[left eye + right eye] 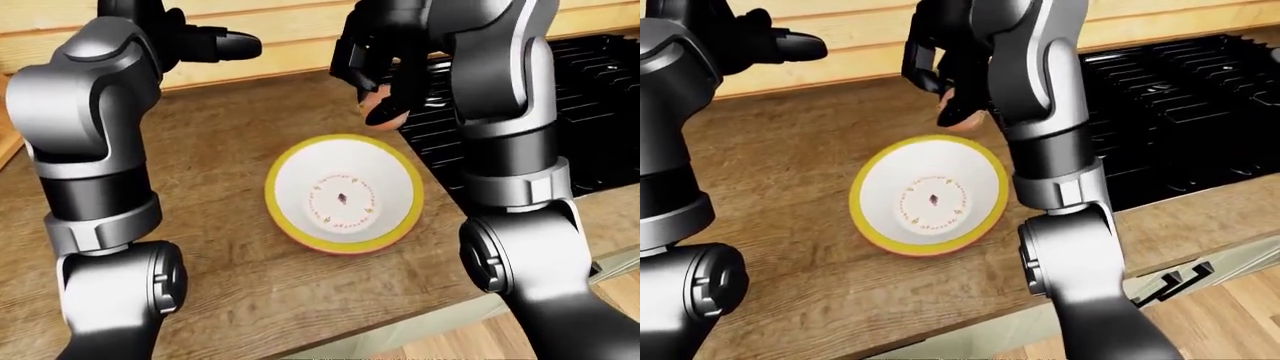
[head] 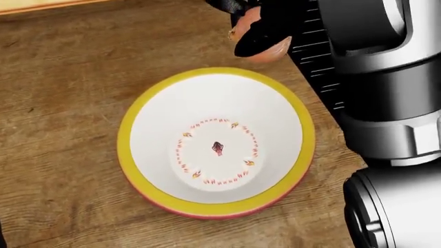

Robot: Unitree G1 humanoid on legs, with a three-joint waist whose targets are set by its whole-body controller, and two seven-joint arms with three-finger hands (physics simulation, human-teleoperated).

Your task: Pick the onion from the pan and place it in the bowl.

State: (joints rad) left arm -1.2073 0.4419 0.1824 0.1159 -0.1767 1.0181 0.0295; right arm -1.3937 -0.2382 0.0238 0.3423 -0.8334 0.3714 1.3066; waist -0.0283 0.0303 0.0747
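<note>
1. Clearly the right hand [image 1: 385,79] has its dark fingers [image 2: 258,39] closed round the onion [image 2: 265,51].
2. Just below the hand, toward the view's bottom, lies the bowl [image 2: 138,155], with nothing in it, on the tabletop [image 2: 62,103].
3. Carrying step; next, shift over the bowl's middle and release.
4. Left hand [image 1: 215,45] hangs far aside; whether it is spread I cannot tell.

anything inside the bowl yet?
Nothing. The bowl shows only its white inside with a printed red ring and centre mark. The onion is above its upper rim, gripped in the right robot hand, whose dark fingers cover most of it.
</note>
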